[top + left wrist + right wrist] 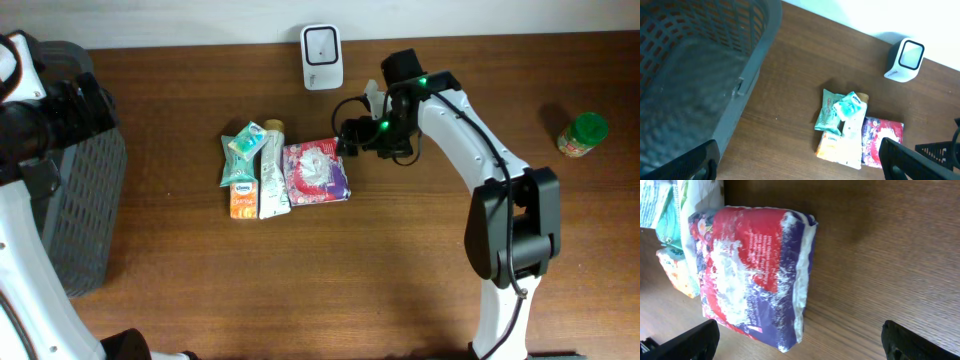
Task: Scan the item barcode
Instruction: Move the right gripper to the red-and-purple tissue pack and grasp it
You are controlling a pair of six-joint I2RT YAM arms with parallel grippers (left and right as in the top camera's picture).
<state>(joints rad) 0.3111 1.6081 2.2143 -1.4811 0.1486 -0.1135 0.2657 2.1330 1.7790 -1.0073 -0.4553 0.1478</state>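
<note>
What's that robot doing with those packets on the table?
The robot's right pincer hangs open right by the red and purple packet, not holding it. That packet lies flat on the table next to a few other small packs. The white scanner stands at the back edge, and nothing has been brought to it yet. The left pincer is open too, near the grey basket, holding nothing.
</note>
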